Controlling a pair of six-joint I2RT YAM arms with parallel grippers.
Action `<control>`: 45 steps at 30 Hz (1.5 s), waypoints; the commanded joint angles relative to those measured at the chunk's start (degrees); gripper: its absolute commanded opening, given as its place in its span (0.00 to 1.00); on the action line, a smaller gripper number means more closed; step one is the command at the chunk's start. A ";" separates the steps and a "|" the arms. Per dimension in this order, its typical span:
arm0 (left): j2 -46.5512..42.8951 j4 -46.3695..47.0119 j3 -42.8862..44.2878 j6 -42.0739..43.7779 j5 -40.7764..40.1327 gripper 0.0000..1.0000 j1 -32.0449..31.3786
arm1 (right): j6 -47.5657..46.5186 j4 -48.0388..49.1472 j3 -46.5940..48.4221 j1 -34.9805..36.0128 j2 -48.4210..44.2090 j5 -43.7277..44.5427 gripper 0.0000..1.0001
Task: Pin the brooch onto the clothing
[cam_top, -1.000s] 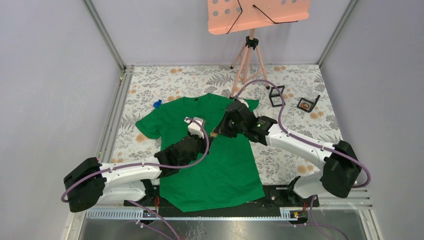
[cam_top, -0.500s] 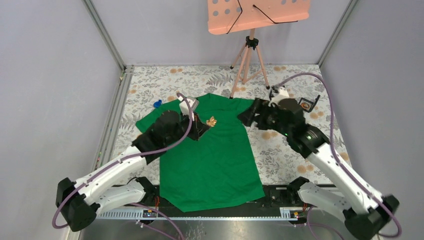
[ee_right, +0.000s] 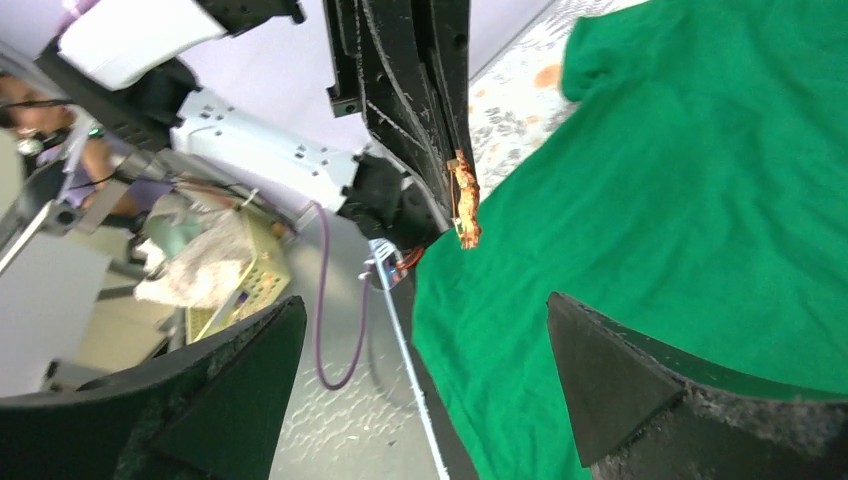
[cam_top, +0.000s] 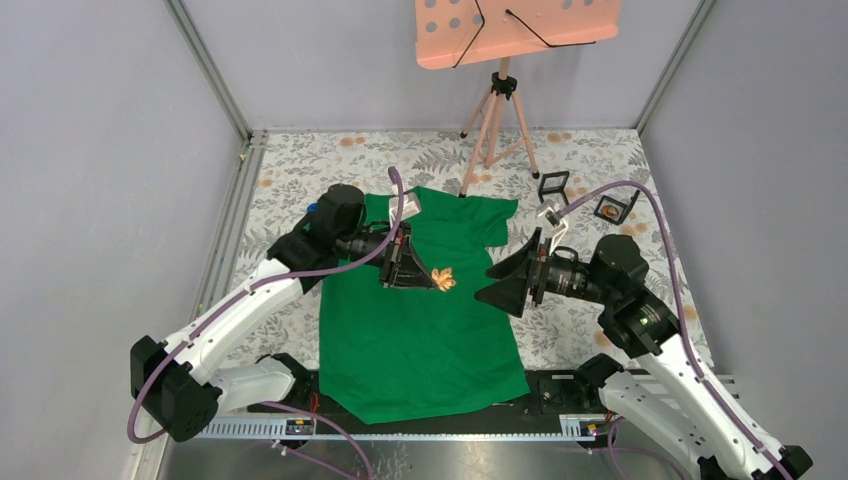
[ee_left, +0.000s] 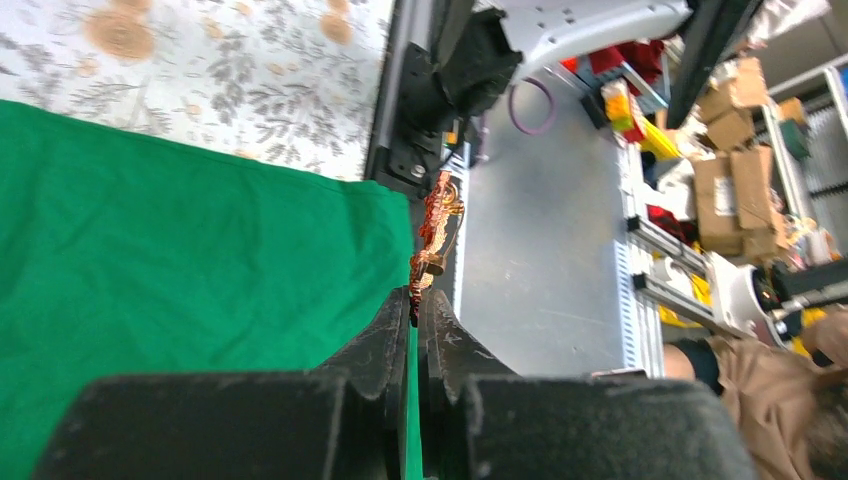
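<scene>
Brooch (cam_top: 443,281) is pinched edge-on in the closed left hand (cam_top: 428,280) and held above the green T-shirt (cam_top: 420,340), which is spread flat on the counter (cam_top: 585,175). It is presumably presented for regrasping. The right hand (cam_top: 483,284) is held wide open and empty, facing it.

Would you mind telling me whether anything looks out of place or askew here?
Mildly: the hem of the green T-shirt overlaps the black rail at the near edge. The brooch is pinched by one end only in the left gripper, unpinned.
</scene>
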 commanded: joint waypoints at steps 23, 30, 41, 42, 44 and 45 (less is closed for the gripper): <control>-3.23 -1.09 -0.83 0.33 5.63 0.00 0.15 | 10.21 26.81 -4.64 10.57 12.71 -0.94 0.52; -3.43 -1.13 -0.92 0.42 5.97 0.00 0.08 | 11.76 27.65 -5.16 10.57 13.88 -0.28 0.41; -3.55 -1.12 -1.00 0.42 6.14 0.00 0.06 | 11.84 27.12 -5.33 10.63 15.19 0.94 0.29; -3.54 -1.13 -1.00 0.50 6.13 0.00 0.11 | 11.80 26.96 -5.24 10.69 15.44 1.22 0.27; -3.56 -1.13 -1.00 0.51 6.05 0.00 0.12 | 11.66 26.52 -5.33 10.77 15.79 1.84 0.25; -3.57 -1.06 -1.07 0.51 6.09 0.00 0.12 | 11.58 26.22 -5.35 10.76 16.01 2.23 0.24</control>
